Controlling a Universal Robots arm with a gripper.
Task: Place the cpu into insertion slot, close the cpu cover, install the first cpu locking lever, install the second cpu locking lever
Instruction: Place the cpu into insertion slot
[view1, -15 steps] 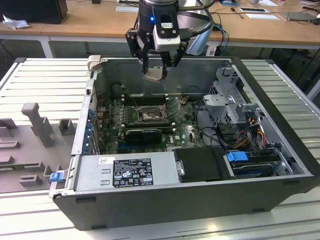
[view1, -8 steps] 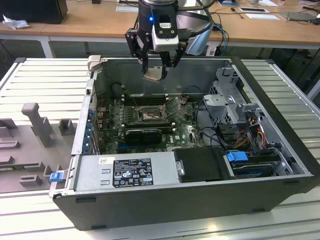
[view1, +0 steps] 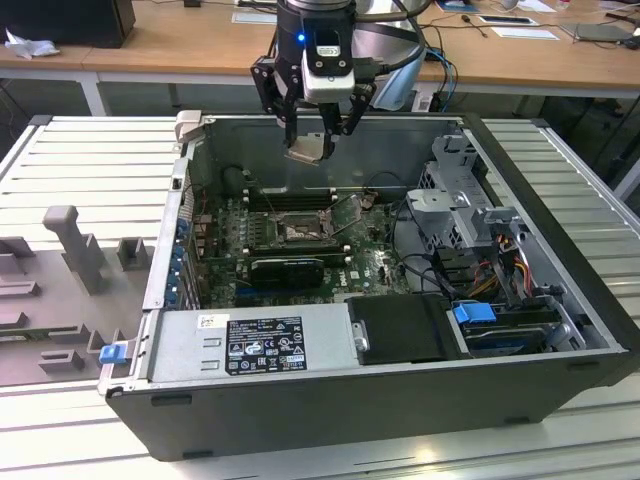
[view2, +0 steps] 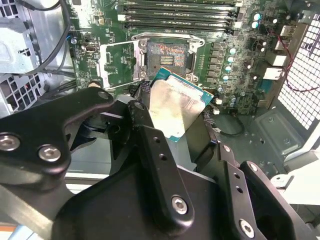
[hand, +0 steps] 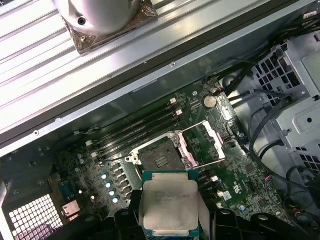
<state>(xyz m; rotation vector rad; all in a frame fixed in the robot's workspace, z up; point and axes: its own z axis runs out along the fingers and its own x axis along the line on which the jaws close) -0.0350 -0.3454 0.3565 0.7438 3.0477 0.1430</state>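
On a ribbed grey desk (view1: 560, 170) an opened computer case (view1: 400, 400) lies on its side, its green board (view1: 370, 260) facing up and wooden worktops running behind it.

The work appears to stand at the first step: the cpu (view1: 305, 152) is in the air, not yet seated. The end effector (view1: 313, 138) is closed on it, fingers pinching opposite edges of the chip. Both wrist views show its pale metal face turned toward the cameras, green rim showing at the edges (view2: 175, 107) (hand: 170, 205).

The slot (view1: 297, 232) sits bare near the middle of the board, well below the chip. Its contact field is exposed in both wrist views (view2: 167, 55) (hand: 160, 155). The cover (hand: 202, 145) is swung open and lies just beside the slot, so nothing blocks the way in (view2: 117, 62).

The arm hangs straight down from above, wrist vertical, over the case's far wall in the exterior view. The chip is carried at a tilt rather than flat. Seating it would seem to call for levelling the chip, squaring its edges to the frame and lowering it gently, since a skewed or forced drop could bend the contacts.
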